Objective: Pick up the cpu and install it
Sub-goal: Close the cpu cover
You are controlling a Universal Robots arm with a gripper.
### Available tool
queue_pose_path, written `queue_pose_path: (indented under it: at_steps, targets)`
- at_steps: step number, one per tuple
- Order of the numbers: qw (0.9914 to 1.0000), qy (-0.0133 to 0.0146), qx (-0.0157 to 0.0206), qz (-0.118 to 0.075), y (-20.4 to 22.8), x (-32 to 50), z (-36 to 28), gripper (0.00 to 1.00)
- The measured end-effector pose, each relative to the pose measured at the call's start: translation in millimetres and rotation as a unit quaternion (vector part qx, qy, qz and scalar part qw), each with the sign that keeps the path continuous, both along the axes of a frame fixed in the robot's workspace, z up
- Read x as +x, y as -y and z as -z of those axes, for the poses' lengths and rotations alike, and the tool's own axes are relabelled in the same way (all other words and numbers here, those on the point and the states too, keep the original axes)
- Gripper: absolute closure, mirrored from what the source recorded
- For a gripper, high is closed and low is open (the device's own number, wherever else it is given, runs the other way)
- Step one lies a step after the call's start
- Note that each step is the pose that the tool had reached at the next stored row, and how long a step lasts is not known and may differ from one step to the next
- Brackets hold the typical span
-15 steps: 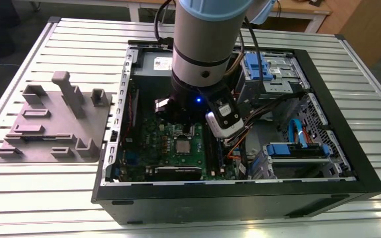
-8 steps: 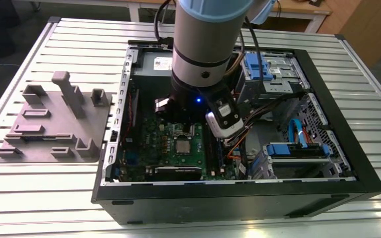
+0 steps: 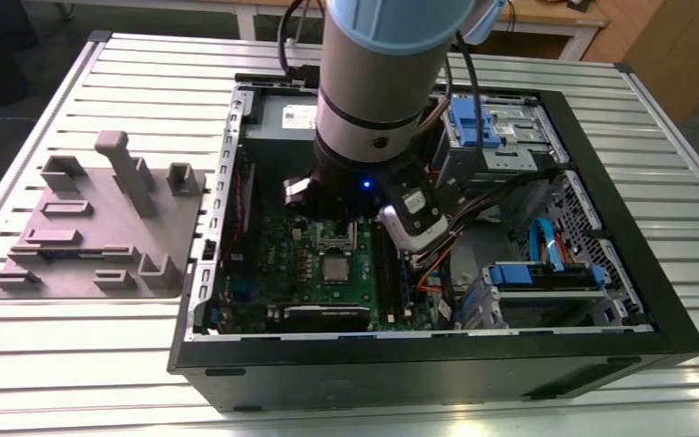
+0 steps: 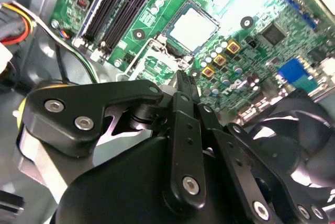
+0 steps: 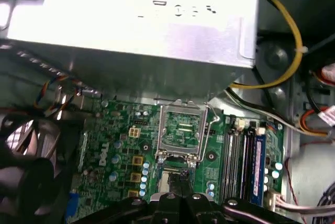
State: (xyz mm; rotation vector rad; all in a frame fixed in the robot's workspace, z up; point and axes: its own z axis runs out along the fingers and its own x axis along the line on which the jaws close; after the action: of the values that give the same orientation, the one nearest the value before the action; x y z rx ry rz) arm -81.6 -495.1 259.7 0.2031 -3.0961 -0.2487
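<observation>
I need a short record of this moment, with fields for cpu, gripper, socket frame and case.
cpu: square silvery chip lying flat in the motherboard socket
gripper: above the board near the socket, holding nothing visible; shut
socket frame: metal frame swung open beside the chip
case: open computer case on a slatted table

A slatted white metal worktable [image 3: 70, 364] spans the scene under even indoor light, with glare along its slats. Beyond its far edge stands a pale wooden desk [image 3: 544, 18] on white legs, over a dull grey floor [image 3: 34, 36]; a wooden panel [image 3: 672, 45] fills one corner.
</observation>
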Motion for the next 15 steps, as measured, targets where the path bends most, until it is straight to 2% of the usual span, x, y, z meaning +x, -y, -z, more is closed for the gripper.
queue_pose_path:
  at_steps: [3,6,7,12,15]
  targets:
    - [0.99970,0.0000,-0.0011,-0.024,0.0,0.0,0.5,0.89]
    - [0.99908,-0.0002,-0.0075,-0.042,0.1,0.0,1.6,0.89]
    - [0.99875,-0.0001,-0.0082,-0.049,0.0,0.0,1.8,0.89]
    - [0.99607,0.0002,-0.0083,-0.088,0.1,0.4,3.0,0.89]
    - [0.99594,0.0002,-0.0082,-0.090,-0.5,6.9,4.3,0.89]
